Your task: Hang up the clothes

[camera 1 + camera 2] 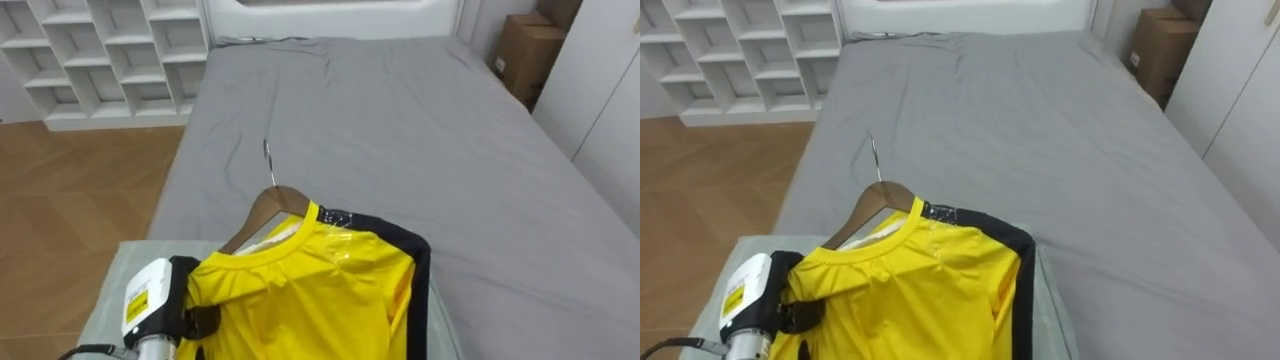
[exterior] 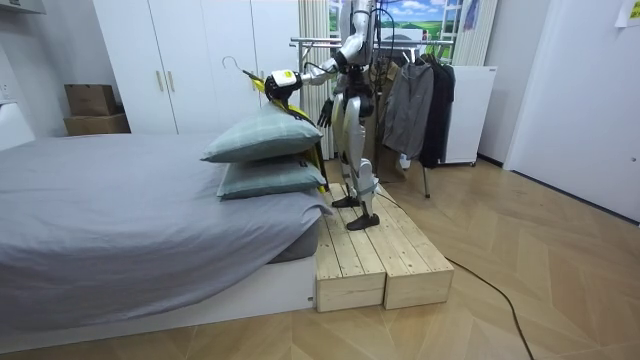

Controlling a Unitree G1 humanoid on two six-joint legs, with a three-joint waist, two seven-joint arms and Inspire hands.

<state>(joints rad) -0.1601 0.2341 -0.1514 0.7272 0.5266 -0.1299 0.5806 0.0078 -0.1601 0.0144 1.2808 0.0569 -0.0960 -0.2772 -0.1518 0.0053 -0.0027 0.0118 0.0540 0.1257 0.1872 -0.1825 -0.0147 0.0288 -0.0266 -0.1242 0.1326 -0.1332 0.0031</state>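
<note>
Over the near end of the bed, left eye view: yellow shirt is already on the wooden hanger, its hook free and pointing up the bed. Left hand curls its fingers over the shirt's shoulder, pinching it. Pale pillow lies on the bed under the shirt. White shelf unit stands left of the bed, cardboard box right of it.

Room view: robot stands on a wooden platform against the bed, shirt held out over stacked pillows. Right hand is low by the hip. Clothes rack with dark garments stands away from the bed, behind the robot. Likely left to do: turn round, hook onto the rail. Platform edge looks like the hazard.
</note>
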